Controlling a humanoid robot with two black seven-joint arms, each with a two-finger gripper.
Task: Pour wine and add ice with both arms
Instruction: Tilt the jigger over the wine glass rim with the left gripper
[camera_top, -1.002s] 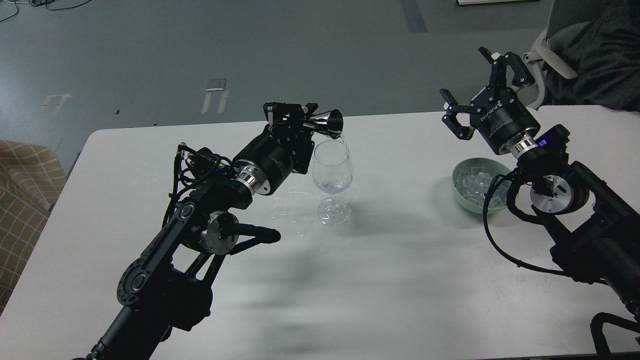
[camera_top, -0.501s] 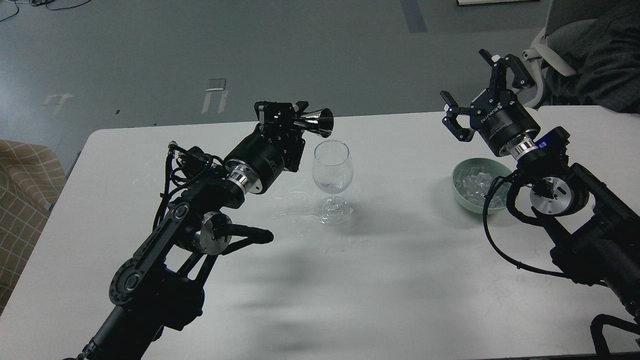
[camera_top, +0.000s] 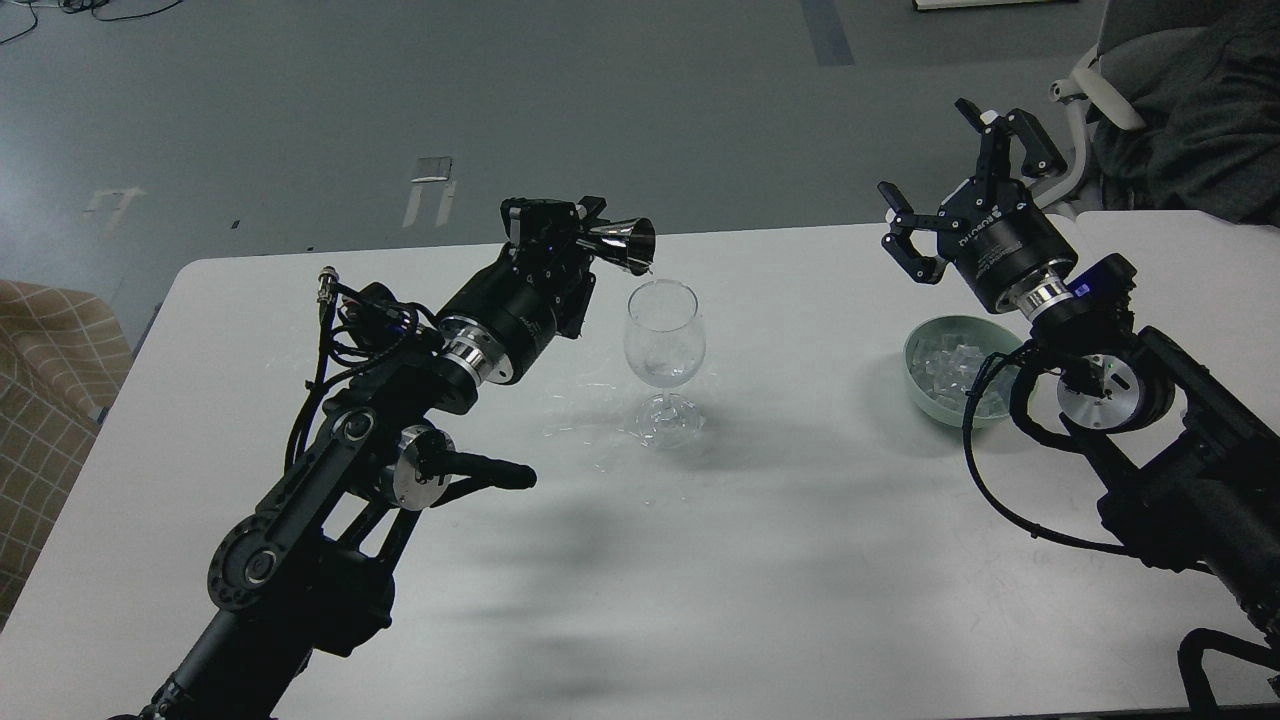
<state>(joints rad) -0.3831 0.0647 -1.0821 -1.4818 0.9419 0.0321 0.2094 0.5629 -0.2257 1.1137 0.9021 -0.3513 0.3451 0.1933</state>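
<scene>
A clear stemmed glass (camera_top: 664, 345) stands upright mid-table, with a little clear wine (camera_top: 662, 374) low in its bowl. My left gripper (camera_top: 585, 238) is shut on a steel double-cone jigger (camera_top: 622, 243), held on its side, its mouth just above the left side of the glass rim. A pale green bowl (camera_top: 925, 385) at the right holds a heap of clear ice (camera_top: 952, 364) cubes. My right gripper (camera_top: 960, 180) is open and empty, raised above and behind the bowl, fingers pointing up and away.
Clear droplets or spilled liquid (camera_top: 585, 432) lie on the white table (camera_top: 760, 560) left of the glass foot. A chair with dark cloth (camera_top: 1180, 110) stands behind the table's right corner. A checked seat (camera_top: 40, 380) is at the left edge.
My left gripper has drawn back a little to the left with the jigger, its mouth still just above the left side of the glass rim. The right arm has barely moved.
</scene>
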